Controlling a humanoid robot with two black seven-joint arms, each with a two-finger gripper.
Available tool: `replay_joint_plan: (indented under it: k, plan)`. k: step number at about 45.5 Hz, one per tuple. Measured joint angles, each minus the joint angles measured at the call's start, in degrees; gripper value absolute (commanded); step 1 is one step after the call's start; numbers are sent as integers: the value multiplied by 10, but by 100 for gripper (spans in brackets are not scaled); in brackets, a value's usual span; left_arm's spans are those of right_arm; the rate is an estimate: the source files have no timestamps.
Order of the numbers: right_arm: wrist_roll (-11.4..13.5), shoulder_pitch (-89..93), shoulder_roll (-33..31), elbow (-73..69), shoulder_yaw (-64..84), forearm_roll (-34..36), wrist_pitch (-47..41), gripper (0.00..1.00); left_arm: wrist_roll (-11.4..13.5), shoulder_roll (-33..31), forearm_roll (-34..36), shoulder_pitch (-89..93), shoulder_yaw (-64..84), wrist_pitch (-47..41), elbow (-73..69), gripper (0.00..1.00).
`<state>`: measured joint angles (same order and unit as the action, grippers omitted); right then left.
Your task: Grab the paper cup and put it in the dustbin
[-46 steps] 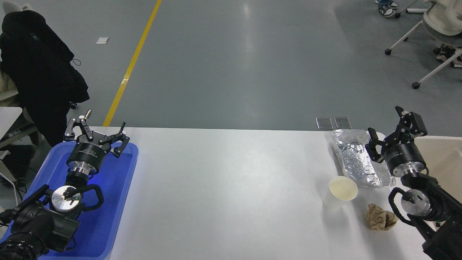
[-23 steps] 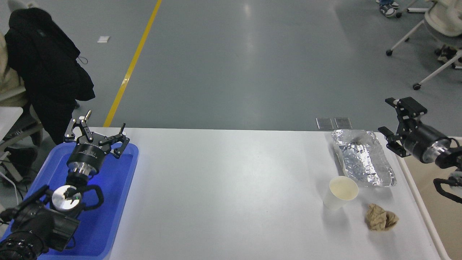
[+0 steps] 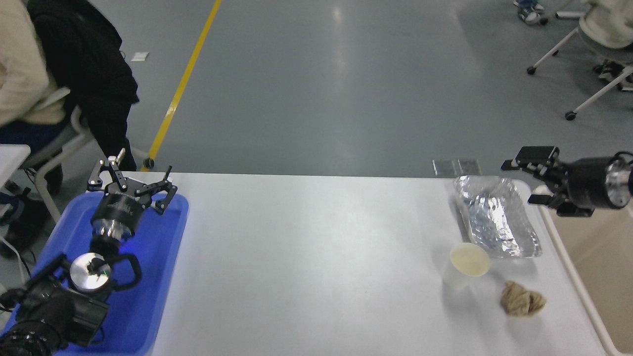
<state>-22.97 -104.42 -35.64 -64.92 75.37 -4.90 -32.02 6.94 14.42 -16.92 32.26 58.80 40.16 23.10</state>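
Observation:
The white paper cup [image 3: 464,266] stands upright on the white table [image 3: 306,257] at the right, its cream inside showing. The beige dustbin [image 3: 593,267] sits at the table's right edge, partly cut off by the picture. My right gripper [image 3: 531,180] comes in from the right edge, pointing left above the dustbin's far corner. It is open and empty, well behind and to the right of the cup. My left gripper [image 3: 131,175] is parked open over the blue tray at the lower left.
A crinkled silver foil tray [image 3: 497,217] lies just behind the cup. A crumpled tan paper wad [image 3: 521,299] lies to the cup's right front. The blue tray [image 3: 148,277] is at the left. A seated person [image 3: 29,74] is at the far left.
My right gripper has shifted a little and turned above the dustbin's far corner, now pointing left. The person at the far left has moved in.

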Motion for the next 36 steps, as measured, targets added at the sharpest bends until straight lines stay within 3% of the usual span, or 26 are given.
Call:
replay_joint_plan:
  k: [6,15,36]
  plan:
    - [1,-65,50,-12,71,-16,-60,100,0,0,0,0,0,0,0,100]
    - [4,-148,123,-21,113,-94,-103,100,0,0,0,0,0,0,0,100]
    - [46,-242,172,-24,86,-165,-127,100,0,0,0,0,0,0,0,100]
